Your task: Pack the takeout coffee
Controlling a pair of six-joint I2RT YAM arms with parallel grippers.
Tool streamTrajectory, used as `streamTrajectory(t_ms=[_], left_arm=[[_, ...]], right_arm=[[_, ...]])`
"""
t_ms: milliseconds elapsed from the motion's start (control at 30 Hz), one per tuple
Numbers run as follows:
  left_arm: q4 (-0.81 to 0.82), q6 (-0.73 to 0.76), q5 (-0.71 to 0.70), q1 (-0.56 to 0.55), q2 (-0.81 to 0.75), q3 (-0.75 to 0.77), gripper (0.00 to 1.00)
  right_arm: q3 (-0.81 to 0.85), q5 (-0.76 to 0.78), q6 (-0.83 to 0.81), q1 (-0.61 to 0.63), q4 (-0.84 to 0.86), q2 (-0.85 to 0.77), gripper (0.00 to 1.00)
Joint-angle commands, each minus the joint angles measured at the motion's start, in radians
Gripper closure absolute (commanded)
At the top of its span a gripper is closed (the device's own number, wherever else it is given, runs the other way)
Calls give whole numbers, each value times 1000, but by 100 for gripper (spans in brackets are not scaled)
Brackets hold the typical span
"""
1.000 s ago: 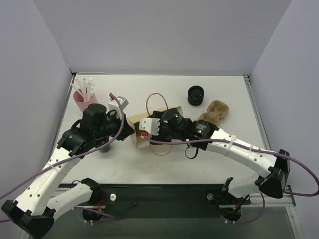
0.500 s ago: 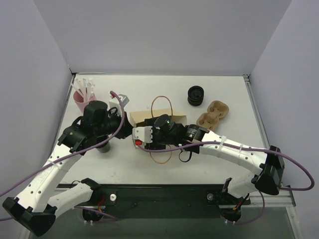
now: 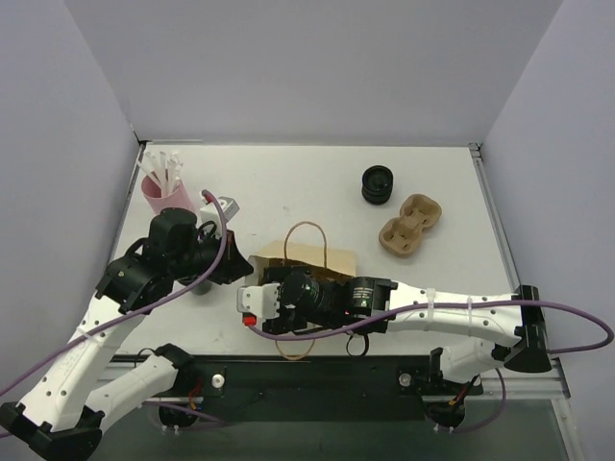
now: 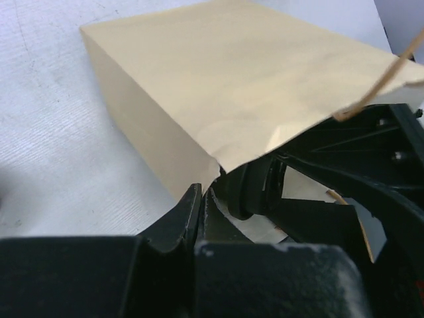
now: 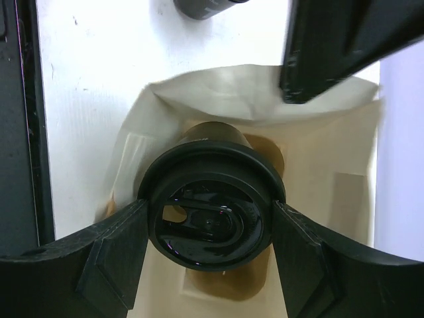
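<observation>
Left of centre in the top view, my left claw [image 4: 199, 199] is clenched at the lip of the brown paper bag [image 3: 317, 257]. I cannot tell whether it pinches paper. Within the last second the bag has slid toward the lower centre of the bench [image 3: 288, 173], and my right arm has swung down and left with it. In the right wrist view my right claw [image 5: 211, 212] grasps the takeout coffee [image 5: 212, 225], lid toward the camera, base entering the bag's open mouth. I judge insertion under way. At right, the cup carrier [image 3: 408, 226] is now uncovered.
</observation>
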Motion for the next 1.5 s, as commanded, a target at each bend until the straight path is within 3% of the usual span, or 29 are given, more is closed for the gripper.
streamTrajectory(t_ms=[0,467,933,1467], left_arm=[[36,50,-13,5,-33,-52,100],[102,29,46,5,-97,-119,100],[133,7,56,-1,-103,-140,100],[188,-31,79,-1,-111,-171,100]], right_arm=[[57,111,61,22,-55,14,62],[-50,197,-103,-35,-80,-47,62],[-132,133,-169,-155,-38,-52,63],[-34,113,-256,-198,-32,1,63]])
